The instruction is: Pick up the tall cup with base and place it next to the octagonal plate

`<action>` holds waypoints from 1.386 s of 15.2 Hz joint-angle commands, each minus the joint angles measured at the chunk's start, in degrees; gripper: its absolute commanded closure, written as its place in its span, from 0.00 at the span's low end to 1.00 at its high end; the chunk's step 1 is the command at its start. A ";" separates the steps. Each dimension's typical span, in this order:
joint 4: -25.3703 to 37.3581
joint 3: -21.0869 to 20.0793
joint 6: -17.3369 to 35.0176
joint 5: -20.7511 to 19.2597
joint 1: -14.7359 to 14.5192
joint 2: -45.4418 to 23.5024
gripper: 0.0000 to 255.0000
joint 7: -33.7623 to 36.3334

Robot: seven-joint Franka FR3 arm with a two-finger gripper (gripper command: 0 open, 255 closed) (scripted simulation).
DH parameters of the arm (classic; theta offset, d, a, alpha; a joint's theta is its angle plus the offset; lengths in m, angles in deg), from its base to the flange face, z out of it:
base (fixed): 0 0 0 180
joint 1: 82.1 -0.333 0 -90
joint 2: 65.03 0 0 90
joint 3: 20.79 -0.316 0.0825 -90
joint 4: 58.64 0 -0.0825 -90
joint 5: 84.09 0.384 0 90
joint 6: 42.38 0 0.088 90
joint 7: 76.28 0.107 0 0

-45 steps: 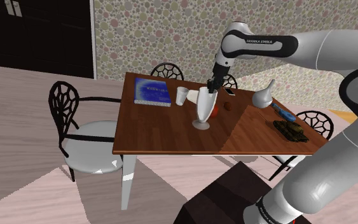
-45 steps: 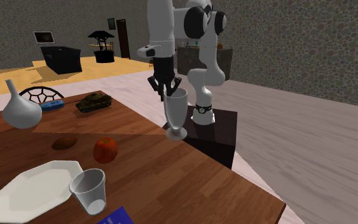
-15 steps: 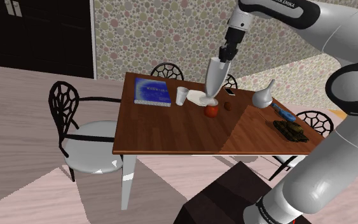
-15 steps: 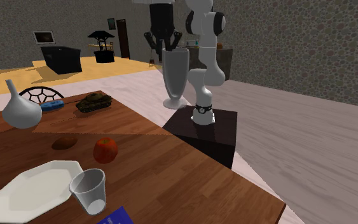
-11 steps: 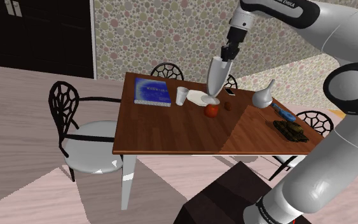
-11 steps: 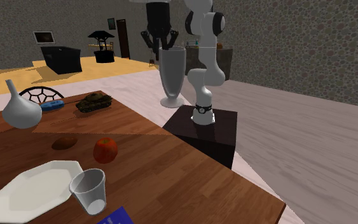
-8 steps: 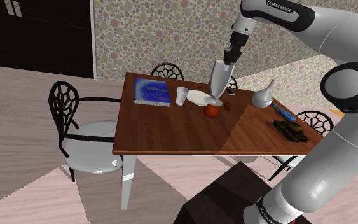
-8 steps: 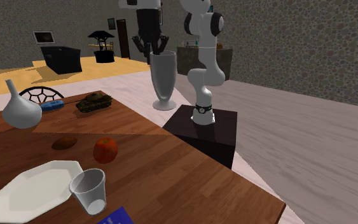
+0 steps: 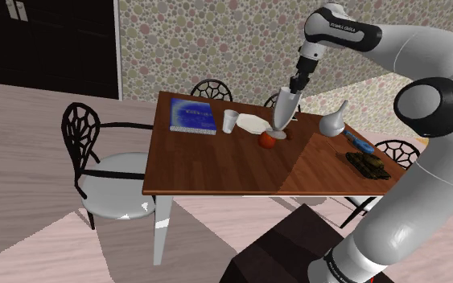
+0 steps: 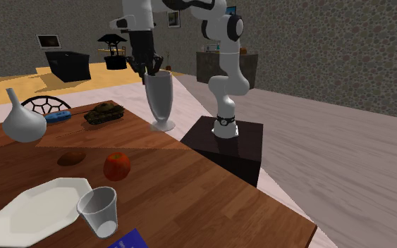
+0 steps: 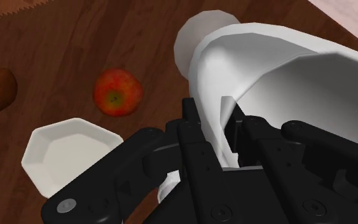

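The tall pale cup with a round foot (image 9: pixel 283 111) hangs upright in the air above the brown table (image 9: pixel 208 165), near the red apple (image 9: pixel 267 139). My black gripper (image 9: pixel 294 85) is shut on its rim from above, one finger inside and one outside. In the second exterior view the cup (image 10: pixel 160 98) hangs under the gripper (image 10: pixel 148 67), off to the right of the white octagonal plate (image 10: pixel 38 208). In the wrist view the gripper (image 11: pixel 225 127) pinches the cup's wall (image 11: pixel 279 83); below it lie the plate (image 11: pixel 69 156) and the apple (image 11: pixel 117 94).
A small clear cup (image 10: pixel 99 210) stands by the plate, and a brown potato (image 10: pixel 71 158) lies close to the apple (image 10: pixel 117 165). Further off are a white vase (image 10: pixel 24 123), a toy tank (image 10: pixel 104 113) and a blue book (image 9: pixel 192 115). Chairs (image 9: pixel 96 165) surround the table.
The arm has carried the cup lower and towards the shoulder view's right, the second exterior view's left. The grip on the rim is unchanged.
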 commanded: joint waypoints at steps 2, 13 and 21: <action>1.26 1.55 1.83 0.73 2.08 -3.09 1.00 -3.66; 9.30 5.31 6.65 4.76 10.71 -16.56 1.00 -15.63; 18.16 5.82 8.08 7.75 16.69 -27.22 1.00 -21.21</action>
